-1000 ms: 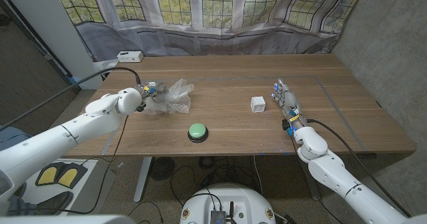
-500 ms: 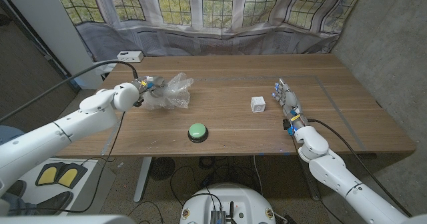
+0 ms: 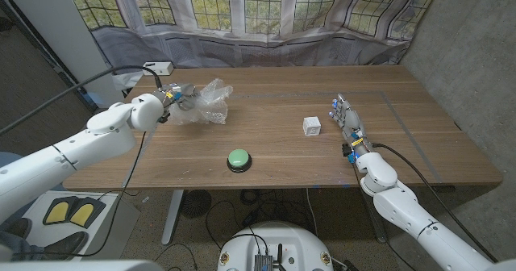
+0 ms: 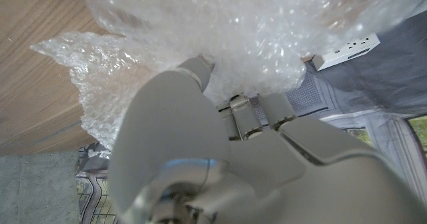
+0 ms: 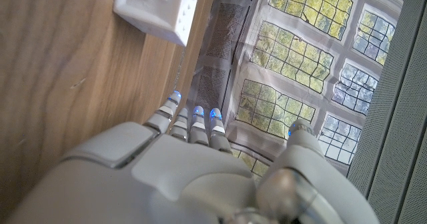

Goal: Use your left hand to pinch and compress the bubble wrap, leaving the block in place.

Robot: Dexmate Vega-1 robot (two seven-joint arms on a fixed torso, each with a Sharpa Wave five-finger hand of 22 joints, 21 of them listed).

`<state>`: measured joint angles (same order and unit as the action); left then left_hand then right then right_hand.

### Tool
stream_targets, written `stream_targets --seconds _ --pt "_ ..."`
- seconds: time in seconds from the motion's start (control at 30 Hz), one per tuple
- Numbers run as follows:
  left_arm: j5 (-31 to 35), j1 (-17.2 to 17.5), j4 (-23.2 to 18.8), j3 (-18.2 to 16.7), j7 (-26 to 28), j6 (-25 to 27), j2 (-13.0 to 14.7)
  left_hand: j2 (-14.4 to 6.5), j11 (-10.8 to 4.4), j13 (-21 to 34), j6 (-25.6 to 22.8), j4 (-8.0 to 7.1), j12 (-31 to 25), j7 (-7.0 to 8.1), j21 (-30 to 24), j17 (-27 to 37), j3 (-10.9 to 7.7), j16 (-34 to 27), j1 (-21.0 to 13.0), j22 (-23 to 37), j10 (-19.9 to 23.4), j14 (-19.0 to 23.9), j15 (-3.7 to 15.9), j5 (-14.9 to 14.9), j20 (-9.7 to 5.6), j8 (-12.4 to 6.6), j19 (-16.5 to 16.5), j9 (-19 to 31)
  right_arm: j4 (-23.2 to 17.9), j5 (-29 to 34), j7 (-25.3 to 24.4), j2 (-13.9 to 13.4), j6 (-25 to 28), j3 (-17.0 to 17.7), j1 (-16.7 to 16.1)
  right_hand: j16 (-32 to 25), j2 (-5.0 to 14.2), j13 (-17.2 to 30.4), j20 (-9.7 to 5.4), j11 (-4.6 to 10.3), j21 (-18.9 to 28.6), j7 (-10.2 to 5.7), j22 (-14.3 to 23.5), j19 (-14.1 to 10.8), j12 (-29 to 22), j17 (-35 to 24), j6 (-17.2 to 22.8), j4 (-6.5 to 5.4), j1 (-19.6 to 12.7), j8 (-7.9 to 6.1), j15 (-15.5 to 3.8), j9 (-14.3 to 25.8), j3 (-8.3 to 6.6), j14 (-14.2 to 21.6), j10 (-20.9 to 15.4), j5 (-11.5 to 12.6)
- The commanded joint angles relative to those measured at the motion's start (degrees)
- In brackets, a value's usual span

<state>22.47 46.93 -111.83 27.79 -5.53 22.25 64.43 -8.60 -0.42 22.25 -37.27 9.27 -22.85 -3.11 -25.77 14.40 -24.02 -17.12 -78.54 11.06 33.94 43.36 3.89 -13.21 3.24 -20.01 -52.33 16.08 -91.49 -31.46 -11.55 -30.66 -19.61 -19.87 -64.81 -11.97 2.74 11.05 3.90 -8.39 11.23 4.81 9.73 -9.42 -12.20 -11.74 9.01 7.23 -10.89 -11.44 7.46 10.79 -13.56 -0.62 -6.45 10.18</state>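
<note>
Bubble wrap point(image 3: 203, 103) sits clamped in our left hand point(image 3: 168, 100), squeeze underway; right hand point(image 3: 347, 125) waits with fingers straight beside the untouched block point(image 3: 312, 126).

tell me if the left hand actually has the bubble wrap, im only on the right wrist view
Observer: Yes, the left hand grips the bubble wrap at the wrap's left end, in the head view.
Operator: is the block anywhere near it
Observer: No, the block sits well apart, across the table beside the right hand.
Operator: anything between them
Observer: A green button sits nearer the table's front edge, touching neither.
</note>
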Motion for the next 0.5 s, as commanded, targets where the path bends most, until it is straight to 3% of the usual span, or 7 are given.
stream_targets --seconds 0.03,0.2,0.27,0.3,0.5 --pt "-1.41 1.67 0.01 -1.95 3.29 -2.20 -0.44 0.11 -0.71 1.66 -4.12 1.29 -1.63 -0.20 -1.77 1.16 -1.61 -0.97 -3.67 0.51 3.30 1.70 0.91 -0.03 -1.67 -1.85 -1.21 1.05 -0.48 0.49 -0.74 0.28 -0.23 0.00 -0.56 0.04 0.25 0.29 0.36 -0.11 -0.02 -0.10 0.28 0.03 0.22 -0.17 0.39 0.29 -0.13 0.14 0.27 0.17 -0.06 0.33 -0.28 0.13" --pt "-2.94 2.94 0.21 -3.17 5.94 -2.88 -1.52 1.44 0.49 4.47 -11.37 1.55 -3.80 -0.94 -4.79 2.56 -3.12 -2.95 -9.28 0.85 8.78 6.01 2.08 -0.20 -5.38 -4.84 -1.70 2.14 -0.64 0.66 -0.79 0.27 -0.19 -0.08 -0.63 0.04 0.22 0.29 0.35 -0.17 -0.03 -0.12 0.28 0.07 0.21 -0.17 0.42 0.29 -0.12 0.13 0.32 0.17 -0.04 0.36 -0.32 0.13" --pt "-2.71 3.31 0.01 -3.32 6.82 -2.66 -1.65 2.10 0.43 5.63 -14.96 1.41 -4.89 -0.70 -6.45 3.04 -3.23 -4.07 -11.11 0.69 11.87 8.83 2.26 -0.17 -6.83 -5.75 -2.62 1.70 -0.75 0.73 -0.95 0.30 -0.13 -0.09 -0.69 0.06 0.23 0.29 0.34 -0.19 -0.03 -0.10 0.28 0.07 0.21 -0.18 0.40 0.29 -0.12 0.14 0.24 0.17 -0.03 0.32 -0.32 0.13" --pt "-2.92 3.45 -0.03 -3.44 6.96 -2.75 -1.68 2.40 -0.49 6.21 -16.87 1.24 -5.28 -0.63 -7.42 3.23 -3.12 -4.72 -11.59 0.61 13.15 10.65 2.57 -0.10 -7.62 -6.30 -3.31 1.56 -0.77 0.70 -0.85 0.25 -0.13 -0.09 -0.70 0.05 0.23 0.29 0.37 -0.16 -0.03 -0.12 0.28 0.08 0.22 -0.18 0.41 0.29 -0.12 0.14 0.27 0.17 -0.03 0.35 -0.32 0.13" --pt "-4.36 4.02 0.38 -3.94 7.80 -3.51 -2.19 4.27 -0.60 7.72 -22.84 1.04 -6.02 -1.64 -10.47 3.03 -2.53 -5.28 -12.41 0.19 16.80 14.06 3.40 0.08 -9.23 -7.36 -5.54 0.22 -1.09 0.76 -1.15 0.16 0.24 -0.04 -0.86 0.08 0.22 0.30 0.38 -0.17 -0.03 -0.12 0.28 0.07 0.23 -0.18 0.33 0.29 -0.11 0.18 0.27 0.17 -0.01 0.29 -0.31 0.13"
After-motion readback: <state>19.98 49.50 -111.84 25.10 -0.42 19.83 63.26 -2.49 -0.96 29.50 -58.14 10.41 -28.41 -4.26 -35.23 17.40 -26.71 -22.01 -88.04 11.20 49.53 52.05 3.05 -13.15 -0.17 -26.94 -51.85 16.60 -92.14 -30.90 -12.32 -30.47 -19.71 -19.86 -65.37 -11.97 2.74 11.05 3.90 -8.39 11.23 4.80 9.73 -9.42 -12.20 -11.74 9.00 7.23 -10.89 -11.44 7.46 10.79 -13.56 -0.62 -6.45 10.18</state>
